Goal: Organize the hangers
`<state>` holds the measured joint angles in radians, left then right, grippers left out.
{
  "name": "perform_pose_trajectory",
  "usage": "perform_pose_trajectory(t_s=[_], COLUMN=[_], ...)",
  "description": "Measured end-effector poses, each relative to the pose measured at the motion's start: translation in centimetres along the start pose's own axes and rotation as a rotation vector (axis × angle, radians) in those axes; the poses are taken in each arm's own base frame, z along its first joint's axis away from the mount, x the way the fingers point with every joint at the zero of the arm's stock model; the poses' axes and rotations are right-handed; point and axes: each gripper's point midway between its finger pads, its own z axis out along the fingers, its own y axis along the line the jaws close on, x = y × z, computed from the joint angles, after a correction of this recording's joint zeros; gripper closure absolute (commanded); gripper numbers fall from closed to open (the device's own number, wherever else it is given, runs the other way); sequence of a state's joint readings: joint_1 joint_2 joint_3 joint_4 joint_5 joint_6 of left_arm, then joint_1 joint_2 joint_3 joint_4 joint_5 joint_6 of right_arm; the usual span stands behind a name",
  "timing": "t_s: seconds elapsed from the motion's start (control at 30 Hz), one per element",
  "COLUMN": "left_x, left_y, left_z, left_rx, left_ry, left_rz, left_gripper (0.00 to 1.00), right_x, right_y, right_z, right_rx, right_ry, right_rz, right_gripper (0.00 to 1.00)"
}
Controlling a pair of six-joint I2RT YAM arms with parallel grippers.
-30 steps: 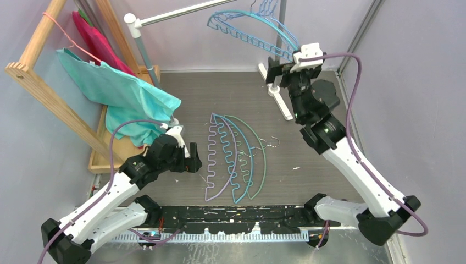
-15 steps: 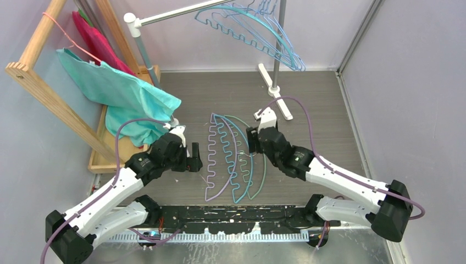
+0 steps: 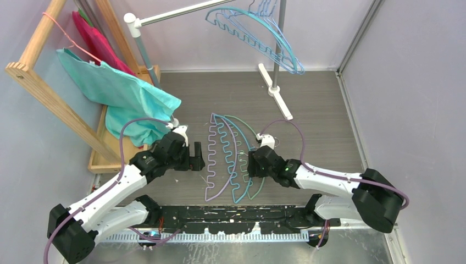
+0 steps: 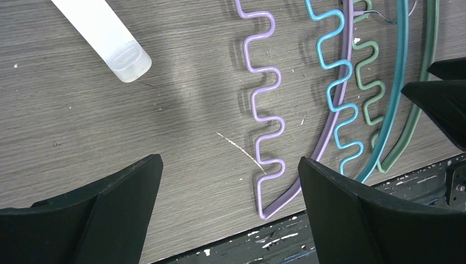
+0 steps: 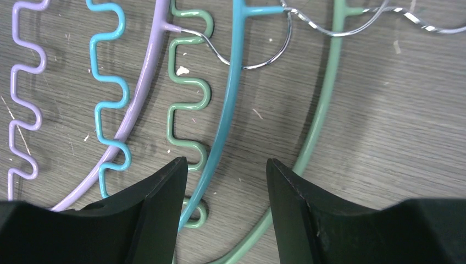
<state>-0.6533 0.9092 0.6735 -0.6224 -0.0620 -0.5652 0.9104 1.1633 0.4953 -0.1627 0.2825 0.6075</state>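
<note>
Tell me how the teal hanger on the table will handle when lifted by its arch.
The teal hanger looks thin, so it is probably light and slightly springy. Its smooth round arch may swivel in the right end effector. The wire hook of the lavender hanger crosses that arch, so the two may snag.

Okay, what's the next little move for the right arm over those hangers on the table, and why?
Probably lower the right gripper and close on the teal hanger: the open jaws straddle that hanger's arched bar from above, so it looks lined up for a grasp.
</note>
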Motion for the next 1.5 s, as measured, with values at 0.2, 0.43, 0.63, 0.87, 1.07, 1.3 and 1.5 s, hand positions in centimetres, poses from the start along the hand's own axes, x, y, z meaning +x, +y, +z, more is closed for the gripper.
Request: perform_pose_trajectory(t_s=[0.2,0.43,0.63,0.87,1.07,1.3,1.5], left_x=[0.6,0.9,1.0,1.2,1.3,1.1,1.1], left_y=[0.2,0.2,0.2,0.4,0.4,0.2,0.1], left_z=[0.3,0.3,0.2,0.2,0.3,-0.1,-0.4], left_rx=[-0.001,0.002,0.006,0.005,0.004,0.016,0.031], left_ry=[0.014,0.024,0.017,0.018,0.020,0.004,-0.008], left_rz=[-0.007,-0.021,-0.022,-0.026,-0.029,-0.030,-0.034], left_gripper=[0.02,0.02,0.02,0.02,0.02,0.02,0.02], right_x=[1.5,0.8,0.8,0.2,-4.7,-10.1,-15.2], right_y=[0.4,1.6,1.7,0.9,4.0,7.7,7.8], right_z=[1.5,2.9,3.3,0.4,-4.0,-8.0,-9.9], right_rx=[-0.030,-0.064,-0.062,0.052,0.075,0.214,0.400], right_ry=[0.018,-0.024,-0.040,-0.069,-0.195,-0.332,-0.440], right_rz=[0.053,0.095,0.090,-0.055,-0.169,-0.342,-0.450], right_gripper=[0.45,0.82,0.97,0.99,0.99,0.99,0.99])
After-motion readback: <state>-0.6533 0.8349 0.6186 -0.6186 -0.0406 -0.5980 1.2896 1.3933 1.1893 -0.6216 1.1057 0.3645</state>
